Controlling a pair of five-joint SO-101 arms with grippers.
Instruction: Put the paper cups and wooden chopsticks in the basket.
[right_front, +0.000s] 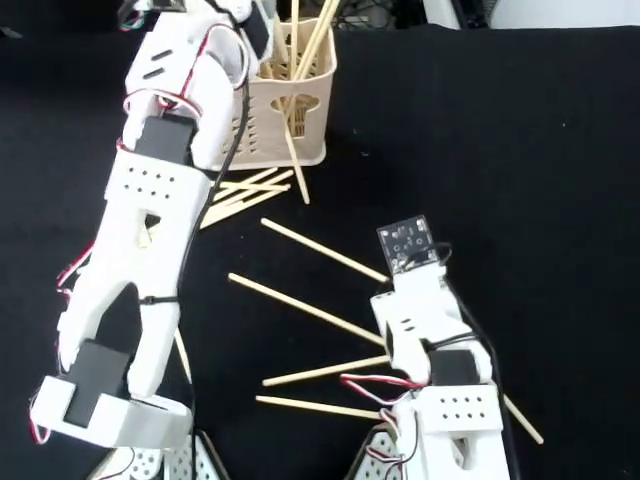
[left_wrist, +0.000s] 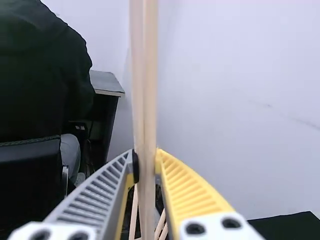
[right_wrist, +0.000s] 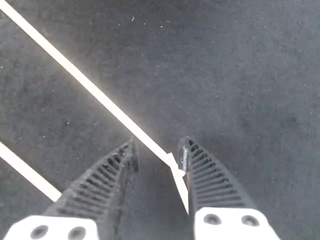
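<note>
Left arm (right_front: 150, 200) stretches up the table (right_front: 520, 150) to the basket (right_front: 270, 130) at the far edge. Left gripper (left_wrist: 145, 162): jaws clamped on a pair of chopsticks (left_wrist: 143, 75). The pair stands upright, the two sticks pressed side by side, pinched between grey finger (left_wrist: 100, 195) and yellow finger (left_wrist: 187, 190) and rising well past the fingertips.

Basket holds a bundle of sticks (right_front: 310, 40) that lean and poke above the rim. One stick (right_front: 297, 165) leans against its front wall, foot on the cloth.

Right arm (right_front: 440, 390) sits low at the near edge, its wrist camera board (right_front: 408, 245) over the cloth. Right gripper (right_wrist: 158, 146): jaws spread, nothing held. A chopstick (right_wrist: 85, 82) lies flat on the cloth and runs diagonally into the gap between the fingers. Its end lies close by one finger's inner face; contact cannot be judged. A second chopstick (right_wrist: 25, 170) lies outside the jaws, beside the other finger.

Loose chopsticks on the table: a fan of several (right_front: 245, 195) just in front of the basket, and four apart (right_front: 300, 310) between the two arms.
</note>
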